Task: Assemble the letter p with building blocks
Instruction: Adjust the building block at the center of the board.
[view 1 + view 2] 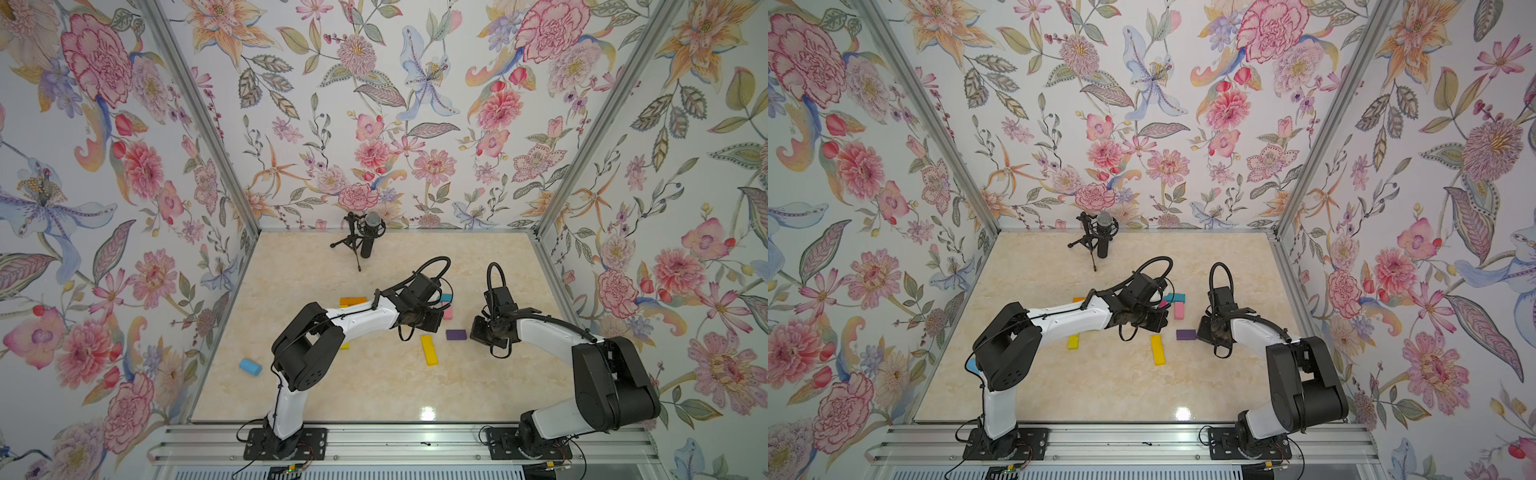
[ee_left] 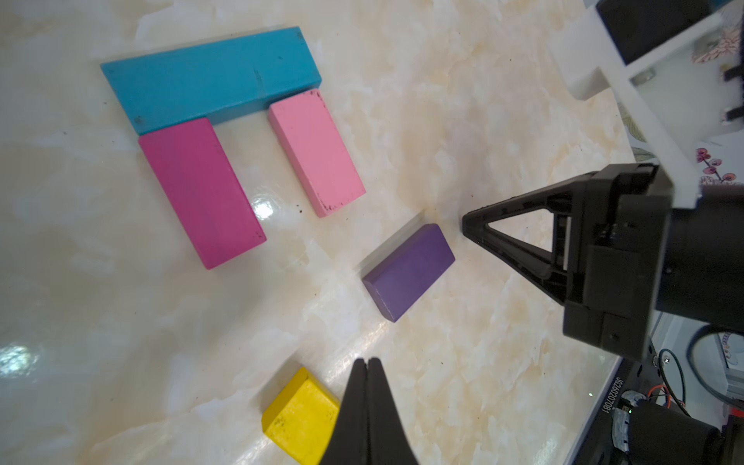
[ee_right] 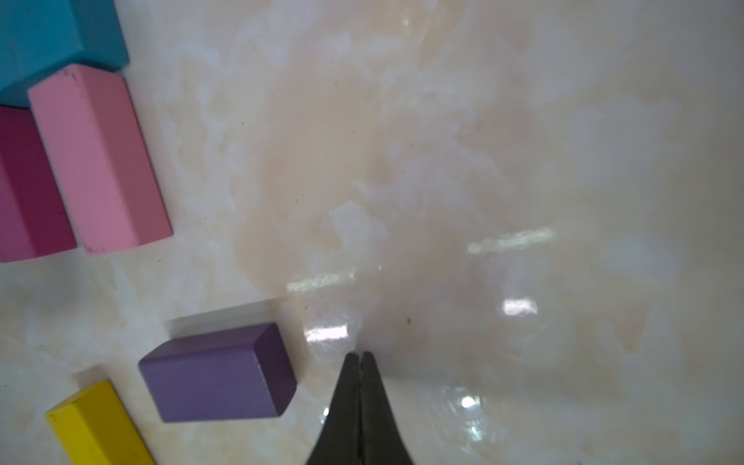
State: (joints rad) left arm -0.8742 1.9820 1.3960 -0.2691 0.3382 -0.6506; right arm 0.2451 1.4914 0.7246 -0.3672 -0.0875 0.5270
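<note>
Both pairs of jaws are pressed together with nothing between them. The right gripper point(image 3: 360, 356) is set low over the table point(image 1: 374, 395), its tips just right of the purple block point(image 3: 217, 374) and parted from it by a narrow strip of bare surface. The left gripper point(image 2: 367, 362) is poised by one end of the long yellow block point(image 2: 300, 414), which lies left of and nearer than the purple one; whether it is touched cannot be told.

Farther off, three blocks are laid flat as the start of the letter. The teal block point(image 2: 209, 76) is set crosswise as the top bar. The magenta block point(image 2: 199, 193) is butted under its left end as the stem, and the pink block point(image 2: 316, 153) under its right end as the side of the bowl. The magenta piece reaches nearer than the pink. Well to the left, an orange block point(image 1: 352, 301) and a second yellow block point(image 1: 1073, 340) are partly hidden by the left arm, and a light blue rounded piece point(image 1: 250, 367) lies near the left wall.

The bowl is still open at its near side, so the purple block is judged the piece in hand. With shut tips a push is suited: it should be applied low and at the middle of a face, so that the block is slid, not spun. The block should be brought against the pink piece's near end, and the laid pieces must not be knocked.
</note>
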